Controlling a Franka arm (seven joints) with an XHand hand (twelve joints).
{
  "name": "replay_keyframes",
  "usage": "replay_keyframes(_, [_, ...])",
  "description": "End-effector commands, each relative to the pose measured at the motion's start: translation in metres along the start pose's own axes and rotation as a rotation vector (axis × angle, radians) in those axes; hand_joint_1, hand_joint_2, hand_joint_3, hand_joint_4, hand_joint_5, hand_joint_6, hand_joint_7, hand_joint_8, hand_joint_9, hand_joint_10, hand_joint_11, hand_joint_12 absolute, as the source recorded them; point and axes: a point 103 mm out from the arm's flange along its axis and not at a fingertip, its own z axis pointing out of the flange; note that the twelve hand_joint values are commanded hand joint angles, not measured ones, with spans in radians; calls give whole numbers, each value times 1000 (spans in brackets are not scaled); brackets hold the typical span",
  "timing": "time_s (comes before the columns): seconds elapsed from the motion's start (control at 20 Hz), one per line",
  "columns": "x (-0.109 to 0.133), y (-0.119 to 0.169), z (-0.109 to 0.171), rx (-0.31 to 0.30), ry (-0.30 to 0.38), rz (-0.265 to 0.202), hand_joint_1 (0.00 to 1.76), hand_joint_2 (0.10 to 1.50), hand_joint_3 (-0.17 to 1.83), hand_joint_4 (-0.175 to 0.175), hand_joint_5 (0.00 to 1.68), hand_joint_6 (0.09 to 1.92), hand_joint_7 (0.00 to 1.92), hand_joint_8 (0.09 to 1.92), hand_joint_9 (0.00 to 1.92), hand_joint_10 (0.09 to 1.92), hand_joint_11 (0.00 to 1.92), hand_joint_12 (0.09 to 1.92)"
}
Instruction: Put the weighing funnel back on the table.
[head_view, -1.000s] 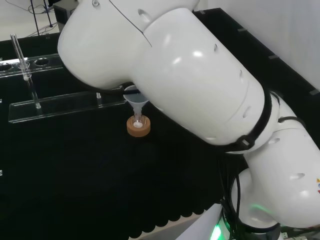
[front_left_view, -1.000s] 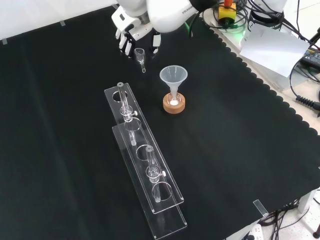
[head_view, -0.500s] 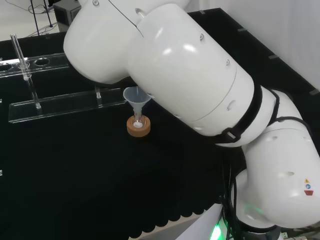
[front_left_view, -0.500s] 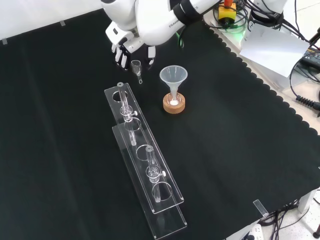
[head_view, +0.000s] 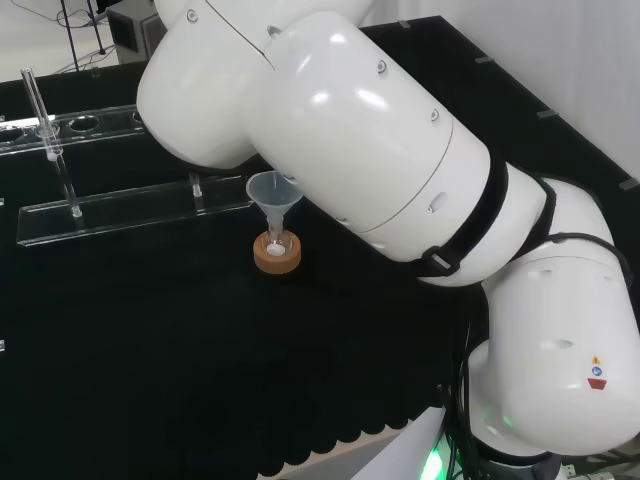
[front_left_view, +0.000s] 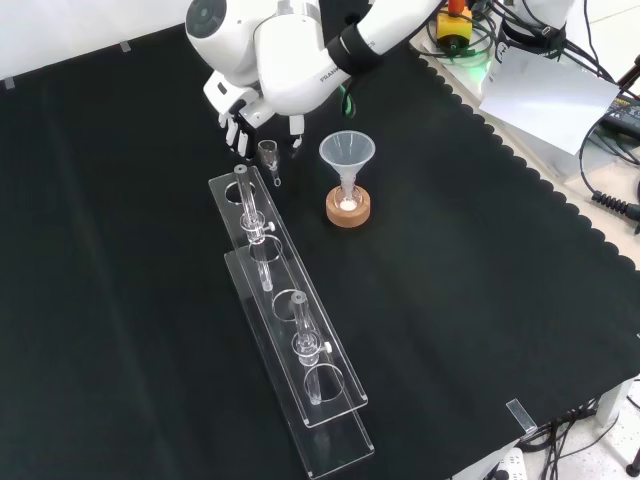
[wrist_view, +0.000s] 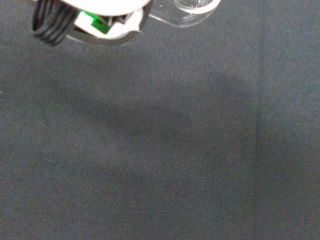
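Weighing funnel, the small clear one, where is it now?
Front view: the weighing funnel is in the black-and-white hand, beside the clear rack's top end, left of the big funnel.

Hand and weighing funnel now nearer the rack.

Front view: the arm's white link partly hides the hand holding the weighing funnel; the wrist view's edge crops a clear piece.
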Motion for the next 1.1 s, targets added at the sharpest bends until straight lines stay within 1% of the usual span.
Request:
replay_keyframes(0.05, [11,5,6,13,5,-6,1071,663,845,175,1077,1100,697,648,1056,382,798,1106])
replay_keyframes(0.25, [6,8,15,20,26,-16,1071,663,844,175,1077,1100,697,648,1056,381,798,1105])
replay_keyframes(0.3, [5,9,18,22,27,-17,1071,664,844,175,1077,1100,697,648,1056,381,798,1105])
replay_keyframes(0.35, [10,9,15,23,13,-12,1070,664,844,175,1077,1100,697,648,1055,381,798,1105])
replay_keyframes(0.45, [12,10,16,24,12,-11,1070,664,844,175,1077,1100,697,649,1055,381,798,1104])
replay_keyframes(0.6, [7,14,22,33,24,-17,1070,664,843,175,1076,1100,696,649,1055,381,799,1104])
replay_keyframes(0.7, [12,15,21,34,10,-10,1070,665,843,175,1076,1100,696,649,1055,381,799,1104])
replay_keyframes(0.9, [8,19,25,47,24,-11,1070,665,842,175,1076,1100,696,650,1055,381,799,1103])
replay_keyframes(1.0, [12,20,26,51,10,10,1070,666,841,175,1076,1100,696,650,1055,381,799,1103])
replay_keyframes(1.1, [12,22,26,48,12,3,1070,666,841,175,1075,1100,696,650,1055,381,799,1103])
